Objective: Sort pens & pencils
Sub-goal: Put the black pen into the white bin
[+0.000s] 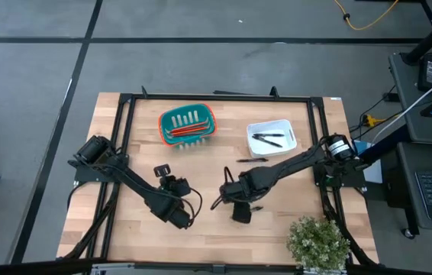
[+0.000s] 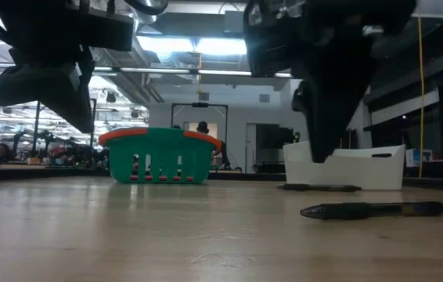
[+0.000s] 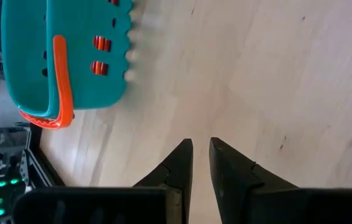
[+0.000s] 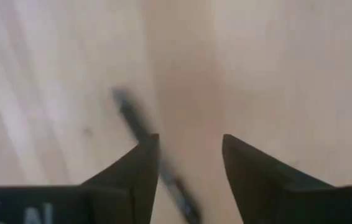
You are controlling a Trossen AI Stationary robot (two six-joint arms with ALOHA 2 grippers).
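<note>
**Right hand spread wide over a loose pen, no labels readable**

So the right hand (image 4: 185,168) is down low near the middle of the wooden table (image 1: 124,229), fingers wide apart and holding nothing. One black pen (image 4: 154,165) lies flat on the wood right under it, beside one finger. Another pen (image 1: 251,160) sits loose on the table just in front of the white bin (image 1: 271,136), which has a couple more pens (image 1: 269,138) inside. The red-orange pencils (image 1: 189,131) are lying in the teal basket (image 1: 188,126). The left hand (image 3: 201,165) hovers off to the side, fingers narrow with a slim gap, empty. No writing I can make out anywhere.
</note>
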